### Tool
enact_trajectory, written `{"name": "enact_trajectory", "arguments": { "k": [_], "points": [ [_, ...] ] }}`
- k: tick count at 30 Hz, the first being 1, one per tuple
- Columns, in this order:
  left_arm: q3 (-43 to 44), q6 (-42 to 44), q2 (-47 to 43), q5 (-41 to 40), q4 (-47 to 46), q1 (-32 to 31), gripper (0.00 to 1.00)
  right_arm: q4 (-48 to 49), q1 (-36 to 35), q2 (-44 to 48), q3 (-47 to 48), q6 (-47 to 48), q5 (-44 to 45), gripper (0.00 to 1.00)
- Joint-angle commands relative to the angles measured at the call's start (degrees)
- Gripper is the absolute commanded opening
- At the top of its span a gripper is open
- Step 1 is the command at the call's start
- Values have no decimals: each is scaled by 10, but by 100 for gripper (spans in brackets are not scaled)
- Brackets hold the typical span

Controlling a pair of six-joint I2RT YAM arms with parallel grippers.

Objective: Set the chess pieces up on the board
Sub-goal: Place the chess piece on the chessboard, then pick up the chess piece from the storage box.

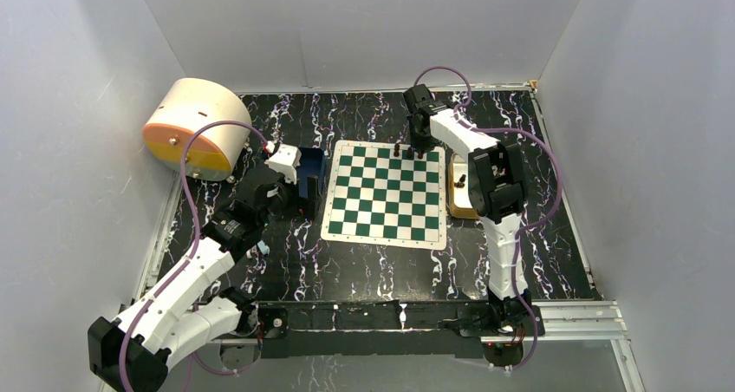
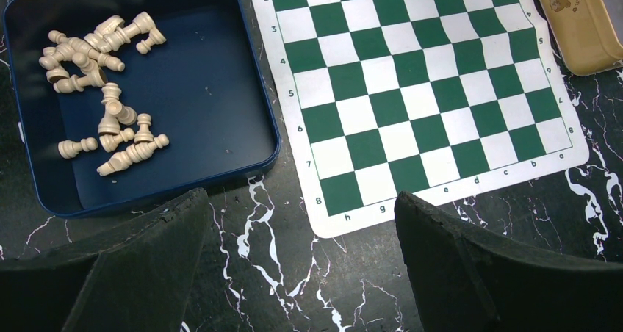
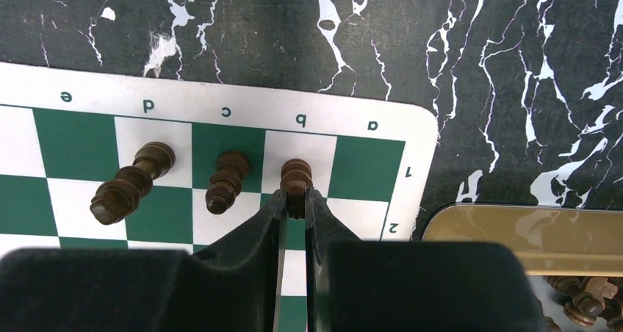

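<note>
You've got a matt, thin board (image 2: 411, 89), glossy marble-look table (image 3: 257, 31), dark pieces (image 3: 228, 181) w/ wood-like sheen, shiny gold metal tin (image 3: 529, 229), rough matt blk fingers (image 2: 132, 273).

Bright, even overhead light is given; shadows are cast soft and short. Lines of the board (image 2: 411, 89) are bowed slightly toward frame edges (wide-angle lens). Near fingers (image 2: 147, 273) are rendered soft. Mild sheen is caught on the gold tray (image 3: 514, 229).

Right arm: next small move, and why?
Probably open the right gripper and lift straight away. It is shut on a dark piece that looks upright on b1 of the board, beside the c1 piece and the d1 piece.
</note>
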State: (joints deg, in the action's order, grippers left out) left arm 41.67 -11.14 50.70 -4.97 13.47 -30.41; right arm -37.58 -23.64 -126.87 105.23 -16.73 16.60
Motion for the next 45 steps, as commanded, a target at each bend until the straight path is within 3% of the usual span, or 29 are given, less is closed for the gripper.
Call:
{"name": "enact_trajectory", "arguments": {
  "k": [1,11,21,35,45],
  "points": [
    [-1,1,-6,1,-7,4,94,-6,2,-8,26,-3,9,21],
    [-2,1,-6,0,-7,4,94,-23,2,-12,47,-5,3,37],
    [-1,2,-6,-3,-7,4,93,-56,8,27,59,-6,3,39],
    [-2,2,-6,-5,-6,4,94,-37,40,184,-76,6,-6,38],
    [-1,2,-8,-5,-5,4,94,-7,105,244,-189,14,-20,36]
  ]
}}
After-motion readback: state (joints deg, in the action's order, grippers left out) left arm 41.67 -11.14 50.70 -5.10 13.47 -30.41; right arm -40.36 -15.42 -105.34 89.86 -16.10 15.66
